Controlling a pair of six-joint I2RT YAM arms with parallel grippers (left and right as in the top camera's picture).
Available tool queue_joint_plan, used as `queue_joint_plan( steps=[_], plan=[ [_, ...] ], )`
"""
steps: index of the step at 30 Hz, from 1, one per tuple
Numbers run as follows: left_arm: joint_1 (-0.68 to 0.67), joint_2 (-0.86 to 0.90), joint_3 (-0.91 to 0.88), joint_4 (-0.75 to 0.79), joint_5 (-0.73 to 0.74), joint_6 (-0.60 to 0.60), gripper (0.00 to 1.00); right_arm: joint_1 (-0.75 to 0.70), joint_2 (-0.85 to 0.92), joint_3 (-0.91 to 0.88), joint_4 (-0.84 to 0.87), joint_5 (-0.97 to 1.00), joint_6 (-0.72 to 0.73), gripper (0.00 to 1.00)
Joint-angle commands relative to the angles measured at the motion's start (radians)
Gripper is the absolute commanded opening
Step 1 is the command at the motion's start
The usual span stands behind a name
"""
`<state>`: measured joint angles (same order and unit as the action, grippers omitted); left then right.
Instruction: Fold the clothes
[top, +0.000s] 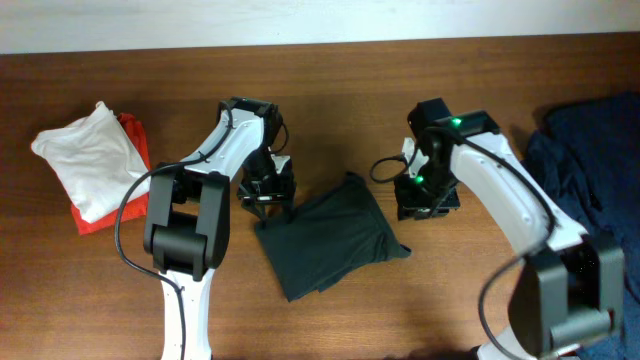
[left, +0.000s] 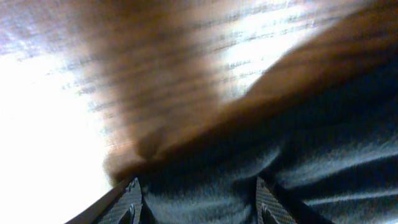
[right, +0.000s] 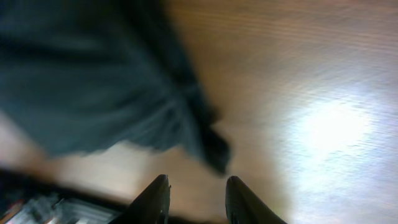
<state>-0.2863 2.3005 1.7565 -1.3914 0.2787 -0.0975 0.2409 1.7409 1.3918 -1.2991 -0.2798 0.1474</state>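
Far left of the dark green garment (top: 330, 238), a white cloth (top: 85, 160) lies on a red cloth (top: 133, 135). At the garment's upper left corner, the left gripper (top: 268, 205) has its jaws spread, with fabric between them. The garment lies flat at the middle of the table (top: 400, 320). Just right of the garment, the right gripper (top: 425, 200) has its jaws spread over bare wood. Far right lies a blue pile (top: 590, 150).
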Motion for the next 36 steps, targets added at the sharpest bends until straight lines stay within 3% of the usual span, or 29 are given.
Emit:
queue_joint_plan(
  steps=[1, 5, 12, 20, 22, 27, 30, 36],
  plan=[
    [0.006, 0.020, -0.007, 0.011, -0.014, 0.013, 0.58, 0.042, -0.016, -0.004, -0.021, -0.187, -0.092, 0.34],
    [0.006, 0.020, -0.007, -0.024, -0.014, 0.020, 0.58, 0.097, -0.016, -0.128, 0.063, -0.180, -0.087, 0.34],
    [0.005, 0.020, -0.008, -0.063, -0.014, 0.024, 0.59, 0.098, -0.003, -0.407, 0.420, -0.062, 0.000, 0.37],
    [-0.006, 0.015, -0.124, -0.048, 0.054, 0.047, 0.58, 0.098, 0.021, -0.417, 0.848, 0.285, -0.024, 0.37],
    [-0.006, -0.002, -0.127, -0.022, 0.085, 0.046, 0.57, 0.098, 0.021, -0.403, 0.913, 0.285, -0.040, 0.48],
    [0.027, -0.152, -0.106, 0.108, 0.088, 0.046, 0.59, 0.098, -0.007, -0.291, 0.776, 0.285, -0.039, 0.63],
    [0.061, -0.234, -0.100, 0.224, 0.167, 0.068, 0.80, 0.098, -0.073, -0.191, 0.605, 0.290, -0.039, 0.67],
    [0.060, -0.208, -0.103, 0.319, 0.445, 0.401, 0.95, 0.098, -0.199, -0.089, 0.385, 0.288, -0.038, 0.70]
  ],
)
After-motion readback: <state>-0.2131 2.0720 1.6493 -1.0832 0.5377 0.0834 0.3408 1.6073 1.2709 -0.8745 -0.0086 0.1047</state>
